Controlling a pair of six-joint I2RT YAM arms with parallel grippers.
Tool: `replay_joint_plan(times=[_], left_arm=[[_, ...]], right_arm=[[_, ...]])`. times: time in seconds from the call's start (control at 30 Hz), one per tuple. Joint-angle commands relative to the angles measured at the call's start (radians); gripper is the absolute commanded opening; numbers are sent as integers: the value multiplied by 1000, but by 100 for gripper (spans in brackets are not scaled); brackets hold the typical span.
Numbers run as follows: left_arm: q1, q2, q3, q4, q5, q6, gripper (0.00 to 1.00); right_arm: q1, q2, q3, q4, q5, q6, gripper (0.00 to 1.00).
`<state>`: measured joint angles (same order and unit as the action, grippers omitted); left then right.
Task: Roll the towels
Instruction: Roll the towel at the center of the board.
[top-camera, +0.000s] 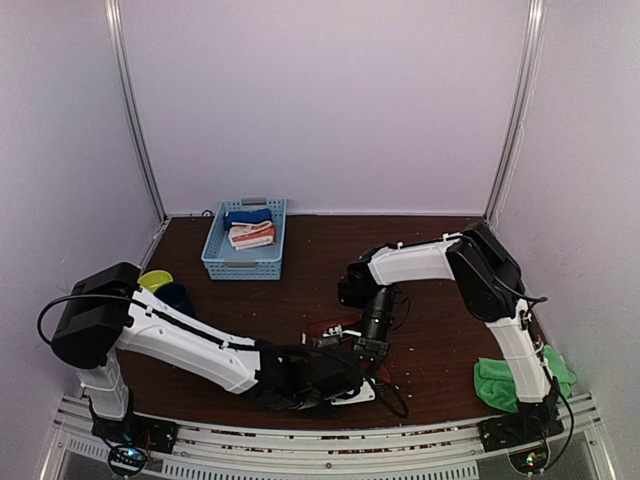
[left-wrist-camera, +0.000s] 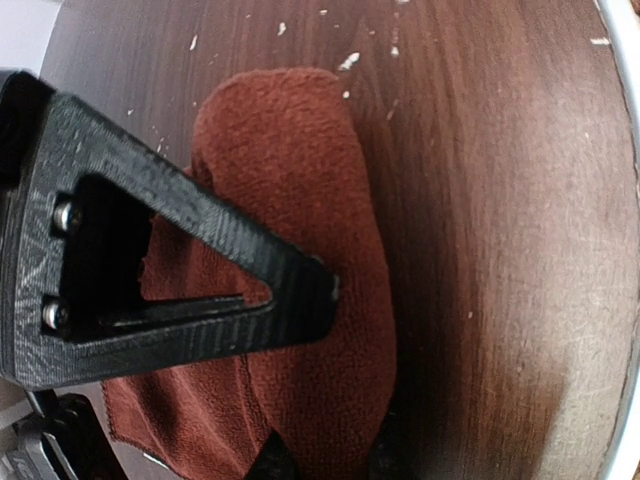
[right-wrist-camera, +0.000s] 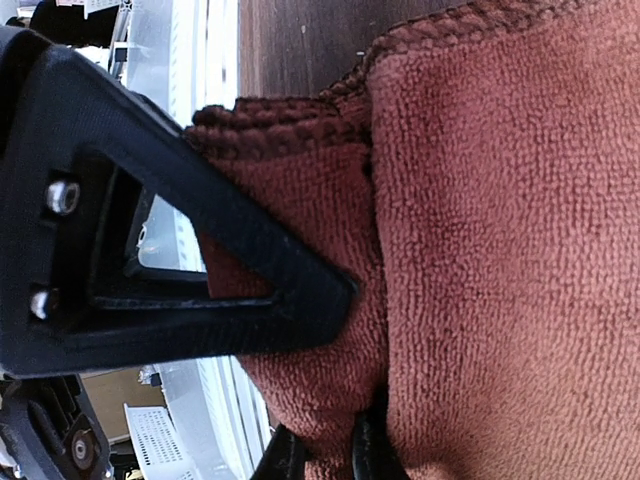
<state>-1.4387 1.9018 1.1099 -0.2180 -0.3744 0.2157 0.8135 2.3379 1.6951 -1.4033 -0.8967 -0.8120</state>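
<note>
While the rust-brown terry cloth towel (left-wrist-camera: 290, 150) lies bunched on the dark wooden table (left-wrist-camera: 480, 200) near its front edge, the left claw (left-wrist-camera: 300, 375) pinches a fold of it. The right claw (right-wrist-camera: 330, 370) clamps its stitched edge, and the bright green cloth towel (top-camera: 495, 385) sits far right.

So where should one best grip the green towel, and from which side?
Probably the bunched left part of the green towel, coming from above. It lies crumpled at the near right corner of the table, partly behind the right arm, so its raised folds offer a pinch.
</note>
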Motion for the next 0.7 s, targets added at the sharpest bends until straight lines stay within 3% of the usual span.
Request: replay_joint_plan(times=[0.0, 0.13, 0.37, 0.4, 0.43, 0.53, 0.67], left_arm=[[8, 14, 33, 51, 88, -45, 13], [36, 13, 11, 51, 174, -115, 10], [138, 11, -14, 59, 449, -222, 9], [164, 3, -30, 79, 501, -239, 9], [192, -5, -51, 103, 559, -252, 9], [288, -14, -100, 166, 729, -289, 10], [390, 75, -43, 128, 978, -309, 12]], right_arm=[[-6, 43, -17, 49, 89, -44, 15], [-33, -109, -55, 45, 51, -98, 34], [-160, -363, 4, 51, 97, 2, 41], [-181, -403, 9, 73, 111, 60, 46], [-200, -448, 1, 111, 131, 118, 52], [-241, -617, -80, 304, 244, 277, 55], [-249, -921, -310, 663, 392, 397, 63]])
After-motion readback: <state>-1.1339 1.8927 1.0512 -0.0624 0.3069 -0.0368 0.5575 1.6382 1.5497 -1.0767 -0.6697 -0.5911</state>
